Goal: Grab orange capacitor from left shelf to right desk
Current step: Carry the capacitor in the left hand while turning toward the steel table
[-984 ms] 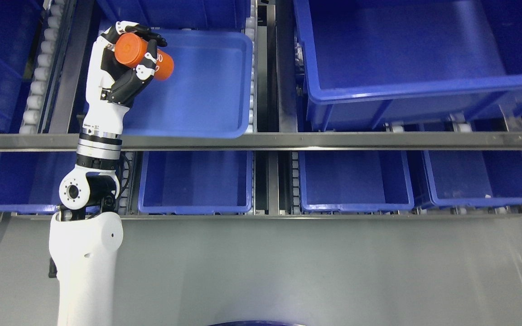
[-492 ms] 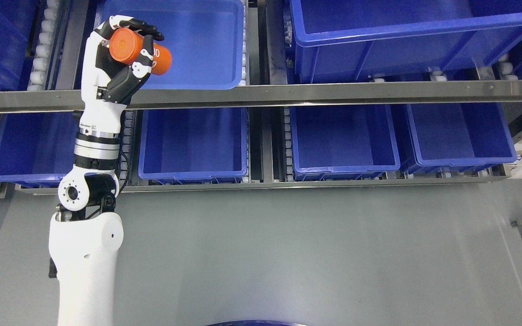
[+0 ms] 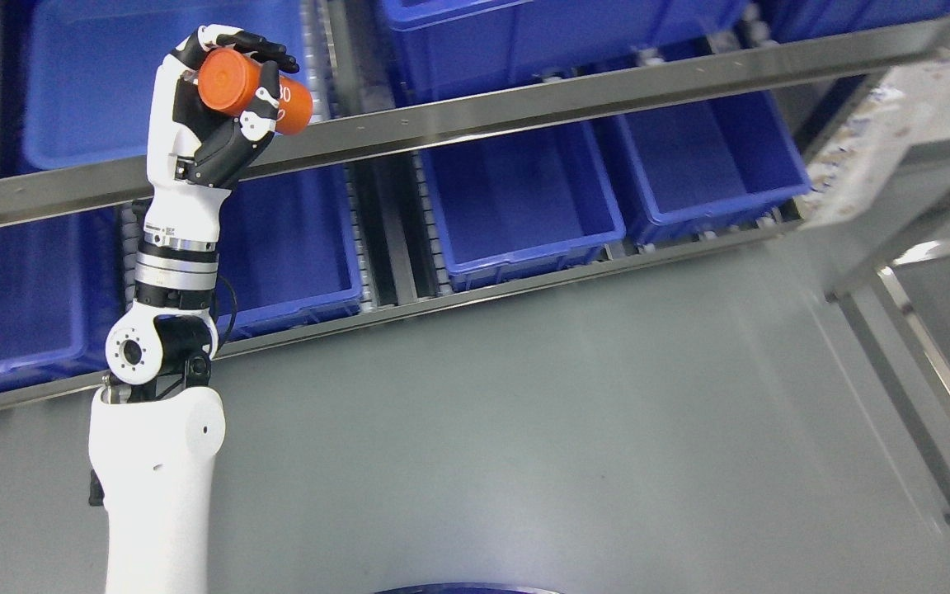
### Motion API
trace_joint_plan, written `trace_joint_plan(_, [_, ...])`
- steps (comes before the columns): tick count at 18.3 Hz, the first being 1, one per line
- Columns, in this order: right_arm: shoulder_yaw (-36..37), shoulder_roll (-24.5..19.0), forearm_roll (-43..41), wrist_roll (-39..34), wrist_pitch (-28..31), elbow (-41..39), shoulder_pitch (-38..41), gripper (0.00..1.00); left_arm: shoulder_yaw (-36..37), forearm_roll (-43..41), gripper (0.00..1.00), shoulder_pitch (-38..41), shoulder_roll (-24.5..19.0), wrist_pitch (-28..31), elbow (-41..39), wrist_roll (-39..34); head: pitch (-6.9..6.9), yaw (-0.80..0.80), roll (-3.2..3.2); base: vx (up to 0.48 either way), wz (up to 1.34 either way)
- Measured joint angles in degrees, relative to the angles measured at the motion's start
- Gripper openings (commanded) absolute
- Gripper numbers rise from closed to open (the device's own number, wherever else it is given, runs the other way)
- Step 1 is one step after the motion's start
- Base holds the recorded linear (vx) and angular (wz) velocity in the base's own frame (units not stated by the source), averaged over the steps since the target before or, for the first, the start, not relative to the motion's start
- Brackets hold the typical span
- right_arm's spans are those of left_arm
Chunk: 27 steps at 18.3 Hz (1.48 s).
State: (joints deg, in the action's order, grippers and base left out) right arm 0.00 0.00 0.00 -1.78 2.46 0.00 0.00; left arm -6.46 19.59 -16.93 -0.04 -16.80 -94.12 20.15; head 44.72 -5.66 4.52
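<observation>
Left hand (image 3: 211,115) clasps orange capacitor (image 3: 254,89), above grey floor (image 3: 566,429), blue bins (image 3: 516,198) behind.

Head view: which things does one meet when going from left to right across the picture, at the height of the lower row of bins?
blue bin → left arm → second blue bin → third blue bin → fourth blue bin → metal frame at the right edge.

An orange capacitor (image 3: 252,89) sits in the white-and-black left hand (image 3: 215,115). Behind it, blue bins (image 3: 516,198) line a steel-grey shelf rail (image 3: 524,115); below the rail, plain grey floor (image 3: 566,412).
</observation>
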Motion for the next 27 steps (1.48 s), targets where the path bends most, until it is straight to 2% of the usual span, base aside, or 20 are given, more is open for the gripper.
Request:
trace_joint_plan(13, [0.0,0.0,0.0,0.1,0.0,0.0,0.0,1.00,1.7,0.0,0.03,-1.0,0.0,0.5,-0.2,0.1,0.02,0.00,0.00,0.044,-1.01])
trace_joint_plan(27, [0.0,0.0,0.0,-0.1,0.0,0.0,0.0,1.00,5.9,0.0,0.04,-0.3,0.0,0.5,0.1,-0.2,0.04,0.00,0.00,0.327,-0.39])
